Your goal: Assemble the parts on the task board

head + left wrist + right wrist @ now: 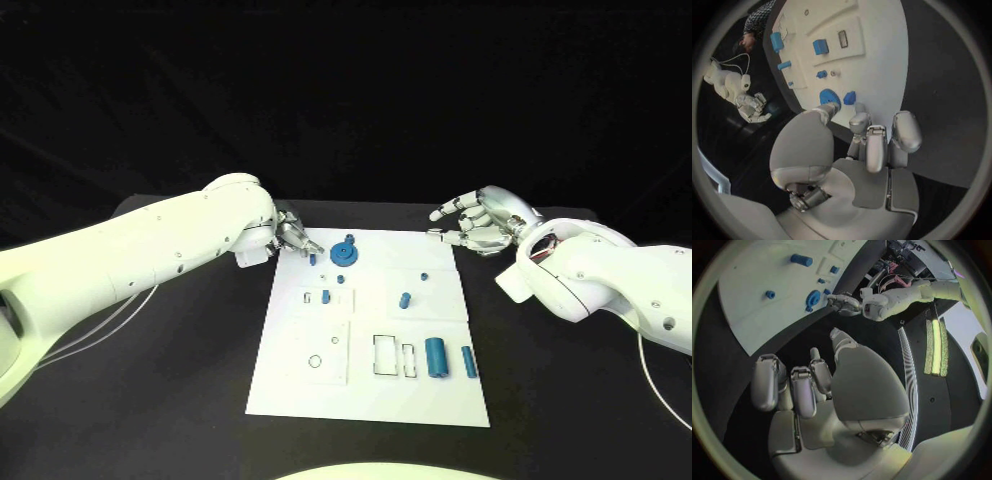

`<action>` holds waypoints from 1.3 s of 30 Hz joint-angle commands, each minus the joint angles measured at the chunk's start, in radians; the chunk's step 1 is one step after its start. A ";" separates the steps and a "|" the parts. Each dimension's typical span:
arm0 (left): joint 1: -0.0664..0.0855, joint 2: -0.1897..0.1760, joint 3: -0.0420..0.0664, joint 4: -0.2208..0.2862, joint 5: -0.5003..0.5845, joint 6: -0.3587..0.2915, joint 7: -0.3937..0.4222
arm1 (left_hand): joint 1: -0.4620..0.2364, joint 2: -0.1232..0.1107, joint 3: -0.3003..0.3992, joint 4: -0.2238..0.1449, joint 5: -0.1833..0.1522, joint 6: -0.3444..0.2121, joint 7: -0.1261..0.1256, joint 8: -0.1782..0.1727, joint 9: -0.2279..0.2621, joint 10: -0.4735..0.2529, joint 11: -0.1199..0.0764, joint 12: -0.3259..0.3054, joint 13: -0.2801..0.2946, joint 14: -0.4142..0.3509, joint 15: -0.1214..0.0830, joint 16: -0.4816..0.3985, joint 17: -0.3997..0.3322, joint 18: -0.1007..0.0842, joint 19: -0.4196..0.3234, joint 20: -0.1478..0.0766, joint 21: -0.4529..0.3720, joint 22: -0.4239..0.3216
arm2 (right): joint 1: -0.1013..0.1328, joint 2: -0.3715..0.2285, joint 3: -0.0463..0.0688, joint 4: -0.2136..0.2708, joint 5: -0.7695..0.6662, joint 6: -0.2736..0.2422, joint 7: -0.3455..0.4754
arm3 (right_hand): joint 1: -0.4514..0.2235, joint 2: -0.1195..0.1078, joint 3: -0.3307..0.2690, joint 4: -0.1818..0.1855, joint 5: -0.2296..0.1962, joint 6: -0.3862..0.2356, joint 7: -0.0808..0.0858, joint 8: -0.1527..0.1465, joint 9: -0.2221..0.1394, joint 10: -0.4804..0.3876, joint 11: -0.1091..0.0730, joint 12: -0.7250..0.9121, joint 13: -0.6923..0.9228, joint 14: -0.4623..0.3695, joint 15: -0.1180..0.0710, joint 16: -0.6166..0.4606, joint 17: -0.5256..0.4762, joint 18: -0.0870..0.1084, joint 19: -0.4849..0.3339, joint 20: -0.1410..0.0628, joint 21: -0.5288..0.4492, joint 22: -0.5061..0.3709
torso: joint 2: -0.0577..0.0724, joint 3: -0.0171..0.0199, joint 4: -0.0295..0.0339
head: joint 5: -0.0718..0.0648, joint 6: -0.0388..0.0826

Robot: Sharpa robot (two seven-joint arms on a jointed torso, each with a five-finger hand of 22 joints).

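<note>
black worktop point(173, 380), white task board point(368, 395) mid. left robot hand point(293, 240) at board's far corner, fingertips just above a small blue part point(313, 259), round blue part point(345, 252) just beside. right robot hand point(480, 222) off the opposite corner, fingers apart, empty.

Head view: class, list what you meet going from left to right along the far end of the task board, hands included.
Left hand → small blue peg by its fingers → round blue gear-like part → small blue stud → right hand, off the task board past its far right corner.
</note>
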 commanded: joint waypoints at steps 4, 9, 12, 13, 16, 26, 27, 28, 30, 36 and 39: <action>0.001 0.005 -0.003 -0.002 0.012 0.036 0.015 | 0.018 0.010 -0.005 -0.004 -0.006 0.012 0.002 -0.004 -0.003 0.002 0.006 0.009 0.005 0.092 0.005 0.001 0.222 0.003 0.000 0.005 0.000 0.003 | -0.001 0.001 0.000 0.000 -0.002 0.011 0.012 | -0.005 0.003 0.002 0.002 -0.001 0.002 -0.001 0.002 0.001 0.002 -0.006 -0.003 0.001 0.075 -0.006 -0.003 0.132 0.017 -0.006 -0.001 -0.004 0.043 | 0.001 -0.0001 -0.0003 | 0.000 0.001; 0.001 0.007 -0.006 -0.004 0.014 0.038 0.017 | 0.026 0.014 -0.004 -0.005 -0.005 0.015 0.002 -0.004 -0.005 0.002 0.005 0.010 0.006 0.093 0.004 0.002 0.223 0.003 0.001 0.005 0.001 0.004 | -0.001 0.002 0.000 0.000 -0.002 0.011 0.011 | -0.005 0.004 0.003 0.002 -0.001 0.002 -0.001 0.002 0.001 0.003 -0.006 -0.003 0.000 0.075 -0.006 -0.003 0.133 0.017 -0.006 -0.002 -0.005 0.043 | 0.001 0.0001 -0.0003 | 0.000 0.001; 0.001 0.008 -0.006 -0.006 0.014 0.037 0.017 | 0.036 0.019 -0.003 -0.005 -0.004 0.018 0.001 -0.006 -0.007 0.003 0.004 0.012 0.006 0.093 0.004 0.002 0.224 0.003 0.001 0.005 0.001 0.005 | -0.001 0.002 0.000 0.000 -0.002 0.011 0.011 | -0.005 0.004 0.003 0.002 -0.001 0.002 -0.001 0.002 0.001 0.003 -0.006 -0.003 0.000 0.075 -0.006 -0.003 0.133 0.017 -0.006 -0.002 -0.005 0.043 | 0.001 0.0002 -0.0008 | 0.000 0.001; 0.001 0.008 -0.007 -0.006 0.014 0.037 0.017 | 0.038 0.020 -0.003 -0.005 -0.004 0.018 0.001 -0.006 -0.007 0.003 0.004 0.012 0.007 0.093 0.004 0.002 0.225 0.003 0.000 0.005 0.001 0.004 | -0.001 0.002 0.000 0.000 -0.002 0.011 0.011 | -0.005 0.004 0.003 0.002 -0.001 0.002 -0.001 0.002 0.001 0.003 -0.006 -0.003 0.000 0.075 -0.006 -0.003 0.133 0.017 -0.006 -0.002 -0.005 0.043 | 0.001 0.0000 -0.0010 | 0.000 0.000; 0.001 0.009 -0.007 -0.008 0.017 0.034 0.019 | 0.059 0.033 0.002 -0.006 -0.003 0.026 -0.002 -0.006 -0.010 0.005 0.002 0.016 0.010 0.094 0.002 0.004 0.227 0.002 0.002 0.005 0.002 0.007 | -0.001 0.002 0.000 -0.001 -0.002 0.011 0.011 | -0.005 0.004 0.003 0.001 -0.001 0.002 -0.001 0.002 0.001 0.003 -0.006 -0.003 0.000 0.075 -0.006 -0.004 0.132 0.017 -0.006 -0.002 -0.006 0.043 | 0.001 0.0000 -0.0006 | 0.000 0.000; 0.001 0.010 -0.009 -0.011 0.034 0.040 0.032 | 0.177 0.077 0.048 -0.025 -0.004 0.042 -0.016 0.009 0.000 0.007 -0.010 0.020 0.012 0.095 -0.008 0.006 0.231 0.002 0.003 -0.003 0.005 0.014 | -0.001 0.003 0.000 -0.001 -0.002 0.012 0.011 | -0.005 0.005 0.004 0.001 -0.001 0.002 -0.001 0.002 0.001 0.003 -0.006 -0.003 0.000 0.075 -0.006 -0.004 0.132 0.017 -0.006 -0.002 -0.005 0.043 | 0.001 0.0003 -0.0005 | -0.001 -0.001; 0.001 0.010 -0.009 -0.011 0.037 0.039 0.033 | 0.185 0.081 0.053 -0.026 -0.004 0.043 -0.017 0.012 0.002 0.007 -0.011 0.020 0.012 0.096 -0.008 0.006 0.232 0.001 0.003 -0.004 0.006 0.015 | -0.001 0.003 0.000 -0.002 -0.002 0.012 0.011 | -0.005 0.005 0.004 0.001 -0.001 0.002 -0.001 0.002 0.001 0.003 -0.006 -0.003 0.000 0.075 -0.006 -0.004 0.132 0.017 -0.006 -0.002 -0.005 0.043 | 0.000 0.0001 -0.0005 | -0.001 -0.001; 0.001 0.010 -0.009 -0.011 0.040 0.039 0.035 | 0.189 0.082 0.056 -0.027 -0.004 0.043 -0.018 0.013 0.004 0.008 -0.012 0.021 0.012 0.096 -0.009 0.006 0.232 0.001 0.003 -0.004 0.006 0.015 | -0.001 0.003 0.000 -0.002 -0.002 0.012 0.011 | -0.005 0.005 0.004 0.001 -0.001 0.002 -0.001 0.002 0.001 0.003 -0.006 -0.003 0.000 0.075 -0.006 -0.004 0.132 0.017 -0.006 -0.002 -0.005 0.043 | 0.000 0.0002 -0.0005 | -0.001 -0.001; 0.001 0.010 -0.009 -0.011 0.048 0.038 0.037 | 0.215 0.088 0.075 -0.036 -0.004 0.043 -0.022 0.022 0.013 0.009 -0.015 0.021 0.012 0.096 -0.011 0.007 0.233 0.001 0.003 -0.007 0.006 0.016 | -0.001 0.003 0.000 -0.002 -0.002 0.012 0.011 | -0.005 0.005 0.004 0.001 -0.001 0.002 -0.001 0.002 0.001 0.003 -0.006 -0.003 0.000 0.075 -0.006 -0.004 0.132 0.017 -0.006 -0.002 -0.005 0.043 | 0.001 0.0001 -0.0005 | -0.001 -0.001; 0.001 0.006 -0.009 -0.011 0.066 0.036 0.042 | 0.274 0.087 0.193 -0.076 -0.003 0.021 -0.020 0.051 0.055 0.012 -0.015 0.016 0.006 0.097 -0.012 0.008 0.236 0.000 0.004 -0.009 0.009 0.023 | -0.001 0.004 0.000 -0.002 -0.002 0.012 0.011 | -0.005 0.005 0.004 0.001 -0.001 0.002 -0.001 0.002 0.001 0.003 -0.006 -0.003 0.000 0.075 -0.006 -0.004 0.132 0.017 -0.006 -0.002 -0.005 0.043 | 0.000 0.0003 0.0002 | -0.001 -0.002; 0.001 0.002 -0.009 -0.009 0.072 0.031 0.043 | 0.271 0.077 0.227 -0.083 -0.003 0.018 -0.019 0.059 0.066 0.014 -0.014 0.016 0.005 0.097 -0.011 0.008 0.236 0.000 0.004 -0.008 0.010 0.024 | -0.001 0.004 0.000 -0.003 -0.002 0.013 0.012 | -0.005 0.005 0.004 0.001 -0.001 0.002 -0.001 0.002 0.001 0.003 -0.006 -0.003 0.000 0.075 -0.006 -0.004 0.132 0.017 -0.006 -0.002 -0.005 0.043 | 0.000 0.0003 -0.0001 | 0.000 -0.002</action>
